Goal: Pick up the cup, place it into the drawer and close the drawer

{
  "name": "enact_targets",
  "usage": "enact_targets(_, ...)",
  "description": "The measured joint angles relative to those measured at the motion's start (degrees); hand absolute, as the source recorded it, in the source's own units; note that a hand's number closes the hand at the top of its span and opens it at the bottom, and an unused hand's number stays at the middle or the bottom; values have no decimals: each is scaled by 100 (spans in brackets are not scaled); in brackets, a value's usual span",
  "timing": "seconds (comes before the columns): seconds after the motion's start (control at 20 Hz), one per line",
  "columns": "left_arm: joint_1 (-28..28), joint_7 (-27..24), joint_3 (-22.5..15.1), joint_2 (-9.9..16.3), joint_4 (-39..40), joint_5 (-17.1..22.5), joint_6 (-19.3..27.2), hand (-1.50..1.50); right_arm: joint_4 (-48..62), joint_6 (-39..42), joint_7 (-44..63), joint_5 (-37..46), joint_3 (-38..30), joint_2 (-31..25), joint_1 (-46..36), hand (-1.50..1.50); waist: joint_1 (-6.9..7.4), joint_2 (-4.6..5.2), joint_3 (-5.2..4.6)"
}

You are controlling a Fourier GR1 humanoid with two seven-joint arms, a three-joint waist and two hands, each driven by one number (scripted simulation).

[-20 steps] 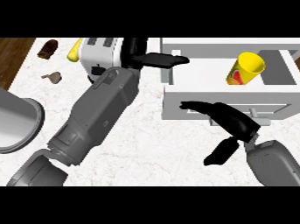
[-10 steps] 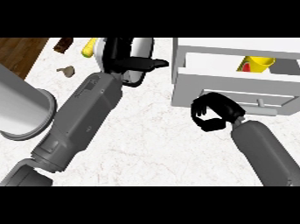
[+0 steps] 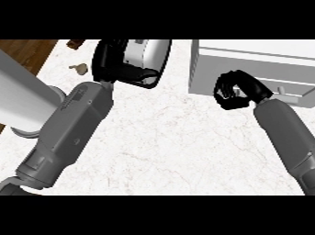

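The right robot hand (image 3: 236, 90) is curled into a fist against the white front of the drawer (image 3: 268, 73), at the far right of the marble bench (image 3: 173, 147). The cup is out of sight. The left robot hand (image 3: 115, 69) lies at the far side, fingers bent around the rim of a white and black appliance (image 3: 149, 57).

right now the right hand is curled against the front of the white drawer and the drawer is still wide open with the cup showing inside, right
Not quite. The right hand is curled against the front of the white drawer, but the head view shows the drawer pushed in, its front panel facing down the counter, and no cup visible inside.
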Motion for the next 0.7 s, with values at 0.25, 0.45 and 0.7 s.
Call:
enact_targets(0.25,154,74,-53,119,-177,-9,-161,-150,178,332,-160,-249,-186,-47,-70,150,55,-6,5)
enact_targets(0.45,298,98,-92,163,-284,0,-302,-150,178,655,-185,-438,-285,-123,-56,150,116,0,14)
enact_targets(0.7,401,113,-119,207,-394,11,-425,-150,94,1062,-222,-652,-368,-242,1,150,194,27,31)
